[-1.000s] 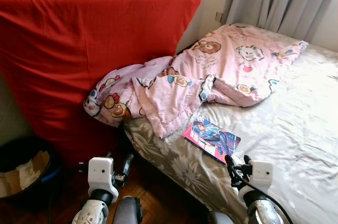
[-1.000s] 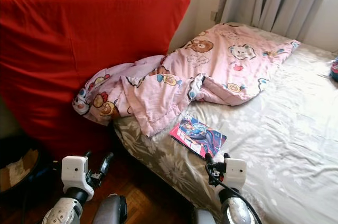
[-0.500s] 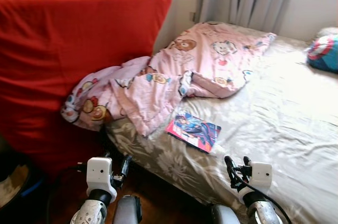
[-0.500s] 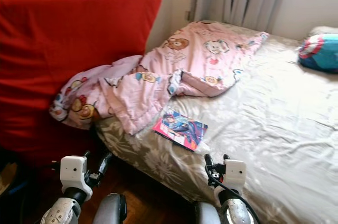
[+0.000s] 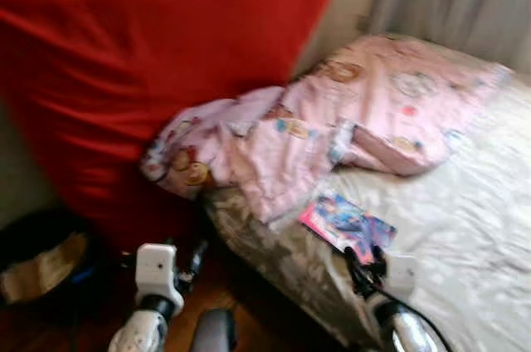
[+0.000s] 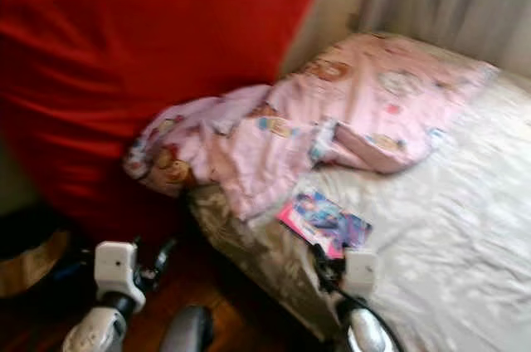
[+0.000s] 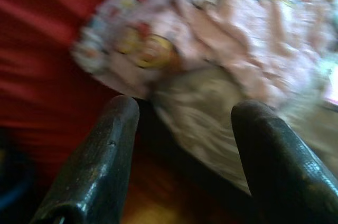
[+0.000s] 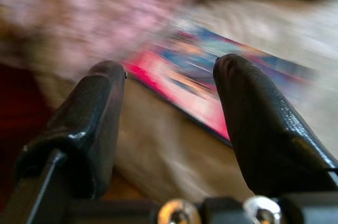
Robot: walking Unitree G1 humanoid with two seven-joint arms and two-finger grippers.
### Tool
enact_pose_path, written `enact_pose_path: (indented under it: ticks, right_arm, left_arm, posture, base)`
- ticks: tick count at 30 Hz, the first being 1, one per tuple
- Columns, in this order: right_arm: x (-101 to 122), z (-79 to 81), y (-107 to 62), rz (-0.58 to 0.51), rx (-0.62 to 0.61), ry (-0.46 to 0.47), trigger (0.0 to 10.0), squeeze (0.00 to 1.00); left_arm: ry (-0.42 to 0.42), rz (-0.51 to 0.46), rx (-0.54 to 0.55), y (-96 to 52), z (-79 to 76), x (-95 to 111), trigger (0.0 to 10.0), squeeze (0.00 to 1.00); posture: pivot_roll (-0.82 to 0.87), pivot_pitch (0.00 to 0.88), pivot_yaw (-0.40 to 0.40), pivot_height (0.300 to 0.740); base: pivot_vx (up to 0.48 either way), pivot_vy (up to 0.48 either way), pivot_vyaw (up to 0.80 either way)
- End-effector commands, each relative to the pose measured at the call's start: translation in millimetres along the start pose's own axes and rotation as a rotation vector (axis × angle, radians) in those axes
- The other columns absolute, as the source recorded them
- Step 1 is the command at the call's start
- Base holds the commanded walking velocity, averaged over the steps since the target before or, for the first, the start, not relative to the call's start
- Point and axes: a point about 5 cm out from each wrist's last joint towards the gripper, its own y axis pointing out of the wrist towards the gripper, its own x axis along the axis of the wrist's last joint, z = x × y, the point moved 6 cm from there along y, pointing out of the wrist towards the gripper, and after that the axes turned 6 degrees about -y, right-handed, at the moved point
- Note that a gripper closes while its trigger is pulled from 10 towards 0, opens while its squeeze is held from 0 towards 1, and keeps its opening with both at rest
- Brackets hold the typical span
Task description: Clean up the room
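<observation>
Camera swung back left; both pincers, left (image 7: 182, 166) and right (image 8: 169, 123), gape, only the right before the magazine (image 5: 347, 225)

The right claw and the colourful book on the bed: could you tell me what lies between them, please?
Only bare bedsheet. In the right wrist view the open right claw points at the book, with nothing in the gap.

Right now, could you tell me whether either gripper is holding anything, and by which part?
Nothing is held. The right gripper is open, short of the magazine; the left gripper is open too.
</observation>
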Motion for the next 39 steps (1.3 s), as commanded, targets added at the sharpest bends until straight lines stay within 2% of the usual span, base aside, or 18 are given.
enact_pose_path:
  ticks: [1,5,12,13,18,22,24,25,26,27,33,38,39]
  right_arm:
    - [-2,-14.8,-5.0,0.009,-0.040,-0.002,10.0,0.00]
    - [-6,-23.8,-4.8,0.029,-0.091,-0.004,10.0,0.00]
    - [-9,-53.1,-2.4,0.053,-0.257,0.103,10.0,0.00]
    - [-15,-61.4,0.7,0.099,-0.292,0.110,10.0,0.00]
    - [-17,-73.4,8.6,0.136,-0.333,0.140,10.0,0.00]
    - [-18,-84.0,18.8,0.218,-0.367,0.107,10.0,0.00]
    - [-20,-86.3,21.8,0.255,-0.381,0.125,10.0,0.00]
    - [-21,-87.5,24.7,0.276,-0.402,0.181,10.0,0.17]
    - [-21,-87.4,25.6,0.277,-0.407,0.202,10.0,0.17]
    - [-20,-86.7,27.2,0.277,-0.409,0.216,10.0,1.00]
    - [-13,-83.4,35.1,0.259,-0.421,0.252,10.0,1.00]
    - [6,-82.5,47.0,0.200,-0.431,0.282,10.0,1.00]
    - [12,-85.0,49.4,0.178,-0.438,0.294,10.0,0.00]
  left_arm:
    - [-0.017,-0.002,-0.025,2.1,-9.9,1,10.0,0.00]
    - [-0.015,0.000,-0.027,1.8,-9.4,0,10.0,0.00]
    - [-0.017,0.007,-0.046,1.2,-11.9,0,10.0,0.00]
    - [-0.019,0.007,-0.050,1.4,-12.7,0,10.0,0.00]
    - [-0.022,-0.005,-0.060,5.1,-13.7,6,10.0,0.00]
    - [-0.003,-0.010,-0.086,13.9,-10.5,14,10.0,0.00]
    - [0.008,-0.014,-0.105,17.2,-11.4,17,10.0,0.00]
    - [0.020,-0.020,-0.118,20.6,-11.9,21,10.0,0.00]
    - [0.022,-0.023,-0.120,21.2,-11.9,23,10.0,0.00]
    - [0.023,-0.026,-0.122,22.0,-11.8,25,10.0,0.00]
    - [0.021,-0.040,-0.120,16.0,-11.3,33,10.0,0.00]
    - [0.015,-0.023,-0.107,-0.6,-8.4,32,10.0,0.00]
    - [0.014,-0.014,-0.102,-4.6,-7.0,30,10.0,0.00]
  posture:
    - [0.06,0.009,-0.024,0.589]
    - [0.07,0.011,-0.019,0.589]
    - [0.07,0.016,-0.013,0.589]
    - [0.07,0.016,-0.013,0.589]
    - [0.09,0.028,-0.013,0.589]
    - [0.10,0.057,-0.005,0.589]
    - [0.10,0.070,-0.003,0.589]
    - [0.11,0.093,-0.001,0.589]
    - [0.11,0.093,-0.001,0.589]
    - [0.12,0.105,0.000,0.589]
    - [0.14,0.172,0.010,0.589]
    - [0.15,0.225,0.012,0.589]
    - [0.15,0.239,0.011,0.589]
  base:
    - [0.262,0.000,0.00]
    - [0.261,0.000,0.00]
    - [0.146,0.000,0.00]
    - [0.000,0.000,0.00]
    - [0.000,0.000,0.00]
    - [0.000,0.000,0.00]
    - [0.000,0.000,0.00]
    - [0.000,0.000,0.00]
    - [0.000,0.000,0.00]
    - [0.000,0.000,0.00]
    - [0.000,0.000,0.00]
    - [0.000,0.000,0.00]
    - [0.000,0.000,0.00]
